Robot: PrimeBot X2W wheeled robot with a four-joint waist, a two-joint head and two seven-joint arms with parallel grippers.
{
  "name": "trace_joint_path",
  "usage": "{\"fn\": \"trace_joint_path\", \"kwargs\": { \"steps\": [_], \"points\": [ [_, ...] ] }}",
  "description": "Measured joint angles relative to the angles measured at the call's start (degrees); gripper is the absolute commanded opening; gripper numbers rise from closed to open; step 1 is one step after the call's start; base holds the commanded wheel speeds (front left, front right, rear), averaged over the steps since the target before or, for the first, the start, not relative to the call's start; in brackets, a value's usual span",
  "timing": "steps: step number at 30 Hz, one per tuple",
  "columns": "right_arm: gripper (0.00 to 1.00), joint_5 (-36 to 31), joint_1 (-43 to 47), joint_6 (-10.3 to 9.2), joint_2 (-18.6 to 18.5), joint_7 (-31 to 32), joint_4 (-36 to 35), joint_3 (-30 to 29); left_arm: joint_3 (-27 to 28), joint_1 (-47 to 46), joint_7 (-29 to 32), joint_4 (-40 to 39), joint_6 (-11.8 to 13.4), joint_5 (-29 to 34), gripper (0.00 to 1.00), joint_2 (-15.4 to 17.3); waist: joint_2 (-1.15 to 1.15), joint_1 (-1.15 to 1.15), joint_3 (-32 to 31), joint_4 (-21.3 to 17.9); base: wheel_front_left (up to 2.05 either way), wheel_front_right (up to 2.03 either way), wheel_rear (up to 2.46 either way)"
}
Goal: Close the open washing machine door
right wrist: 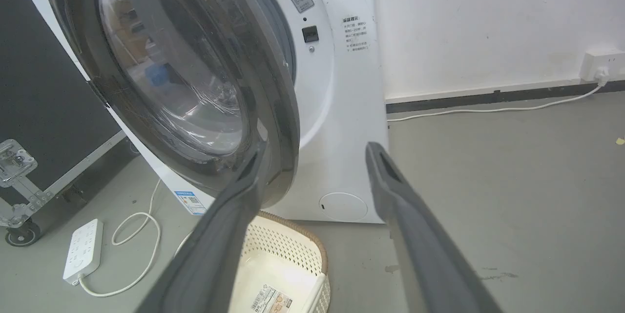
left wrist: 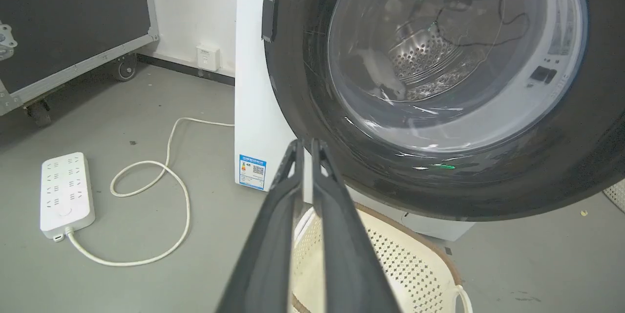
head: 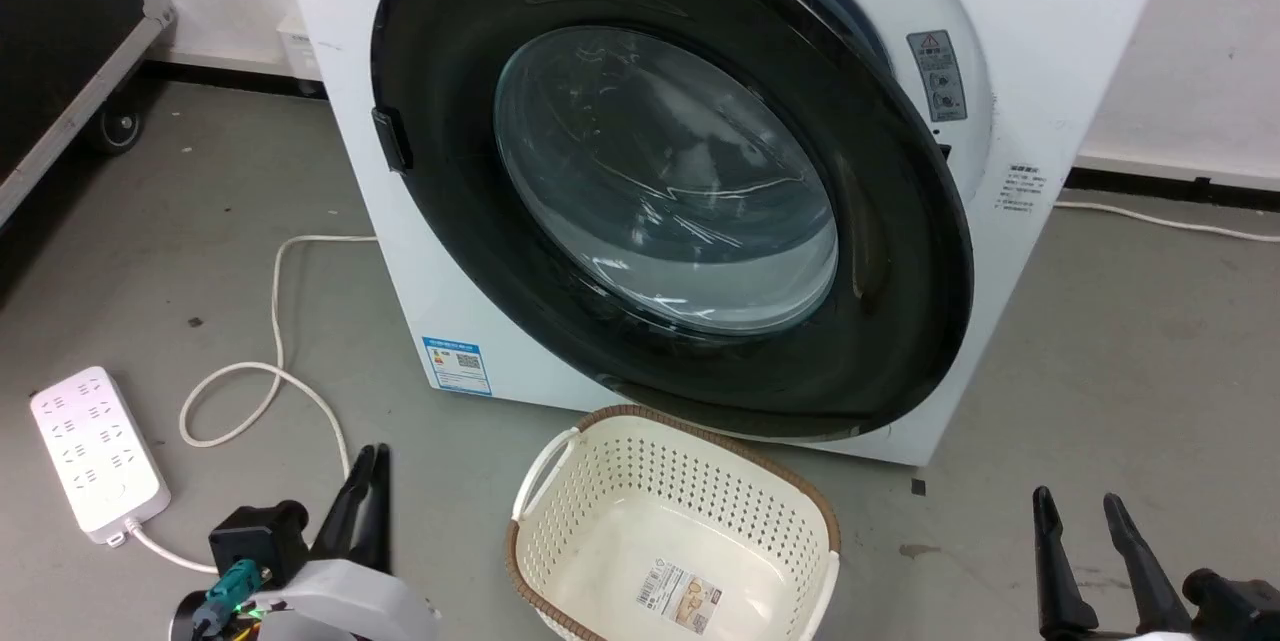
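Observation:
The washing machine door (head: 690,171) is a big round black-framed door with a bulging glass window, hinged at its left and standing ajar at its right edge, off the white machine front (head: 1060,41). The right wrist view looks along that gap, with the door (right wrist: 185,73) swung partly out. My left gripper (head: 366,466) is shut and empty, low at the left in front of the machine; in its own view the gripper (left wrist: 306,144) points at the door (left wrist: 439,83). My right gripper (head: 1078,506) is open and empty at the lower right, with the gripper (right wrist: 317,152) near the door's free edge.
A cream laundry basket (head: 560,521) with a brown rim stands on the grey floor just below the door. A white power strip (head: 95,451) and its looped cable (head: 270,371) lie at the left. A black wheeled case (head: 60,51) stands at the far left.

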Motion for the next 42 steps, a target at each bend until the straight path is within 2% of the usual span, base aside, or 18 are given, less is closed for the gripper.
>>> {"fn": "trace_joint_path", "kwargs": {
  "steps": [1, 2, 3, 5, 6, 7, 8, 10, 13, 16, 17, 18, 24, 30, 42],
  "points": [
    [1.00, -0.26, 0.10, 0.00, 0.00, 0.00, 0.00, -0.13, -0.02, 0.26, -0.03, 0.15, 0.02, 0.09, 1.00, -0.46, 0.00, 0.00, -0.17, 0.18, 0.00, 0.00, 0.00],
    [0.24, -0.26, 0.10, 0.00, 0.00, 0.00, 0.00, -0.13, -0.02, 0.26, -0.03, 0.15, 0.02, 0.09, 1.00, -0.46, 0.00, 0.00, -0.17, 0.18, 0.00, 0.00, 0.00],
    [0.00, -0.88, 0.15, 0.00, 0.00, 0.00, -0.04, -0.32, 0.01, 0.26, -0.07, 0.11, 0.01, 0.26, 1.00, -0.56, 0.00, 0.00, -0.22, 0.27, 0.00, 0.00, 0.00],
    [0.00, -3.04, 0.22, 0.00, 0.00, 0.00, -0.29, -0.62, 0.01, 0.24, -0.08, -0.01, 0.03, 1.26, 1.00, -0.56, 0.00, 0.00, -0.36, 0.53, 0.00, 0.00, 0.00],
    [0.00, -7.28, 0.17, 0.00, 0.00, 0.01, -1.99, -1.02, 0.21, 0.23, -0.35, -0.45, 0.31, 2.36, 1.00, -0.48, 0.00, 0.00, -0.47, 0.79, 0.00, 0.00, 0.00],
    [0.00, -7.28, 0.17, 0.00, 0.00, 0.01, -1.99, -1.02, 0.21, 0.23, -0.35, -0.45, 0.31, 2.36, 1.00, -0.48, 0.00, 0.00, -0.47, 0.79, 0.00, 0.00, 0.00],
    [0.00, -11.76, -0.51, 0.00, -0.10, 0.00, -4.21, -0.19, 0.46, 0.23, -0.49, -1.05, 0.38, 3.26, 1.00, -0.49, 0.00, 0.00, -0.50, 0.99, 0.00, 0.00, 0.00],
    [0.00, -13.10, -1.24, 0.00, -0.15, 0.07, -4.60, 1.09, 0.63, 0.22, -0.49, -1.34, 0.41, 3.53, 1.00, -0.55, 0.00, 0.00, -0.45, 1.06, 0.00, 0.00, 0.00],
    [0.00, -15.71, -5.99, 0.13, 0.02, 5.02, -2.46, 7.14, 1.35, 0.20, -0.49, -2.57, 0.58, 4.35, 1.00, -1.22, 0.00, 0.00, 0.11, 1.33, 0.00, 0.00, 0.00],
    [0.00, -16.14, -9.33, 0.11, 0.16, 6.91, 0.31, 7.38, 1.45, 0.18, -0.49, -3.11, 0.57, 4.81, 1.00, -1.62, 0.00, 0.00, 0.59, 1.64, 0.00, 0.00, 0.00],
    [0.00, -16.64, -12.85, 0.10, 0.09, 7.99, 3.67, 6.31, 1.68, 0.14, -0.51, -3.70, 0.57, 5.11, 1.00, -2.14, 0.00, 0.00, 1.14, 2.04, 0.00, 0.00, 0.00],
    [0.00, -16.64, -12.85, 0.10, 0.09, 7.99, 3.67, 6.31, 1.68, 0.14, -0.51, -3.70, 0.57, 5.11, 1.00, -2.14, 0.00, 0.00, 1.14, 2.04, 0.00, 0.00, 0.00],
    [0.00, -19.98, -23.32, 0.10, 0.07, 7.43, 13.95, 1.59, 1.81, -1.08, -0.49, -5.60, 0.35, 6.35, 1.00, -3.57, 0.00, 0.01, 4.71, 3.58, 0.00, 0.00, 0.00],
    [0.00, -23.01, -29.76, 0.16, -0.10, 6.19, 18.80, -2.78, 2.03, -2.79, -0.51, -6.38, 0.00, 7.25, 1.00, -4.50, 0.00, 0.01, 7.99, 4.85, 0.00, 0.00, 0.00],
    [0.00, -25.95, -46.78, 0.14, -5.26, 3.98, 25.79, -11.89, 3.48, -7.26, -0.51, -10.55, -0.23, 10.12, 1.00, -7.76, 0.00, 0.01, 17.65, 8.07, 0.00, 0.00, 0.00]
  ]
}}
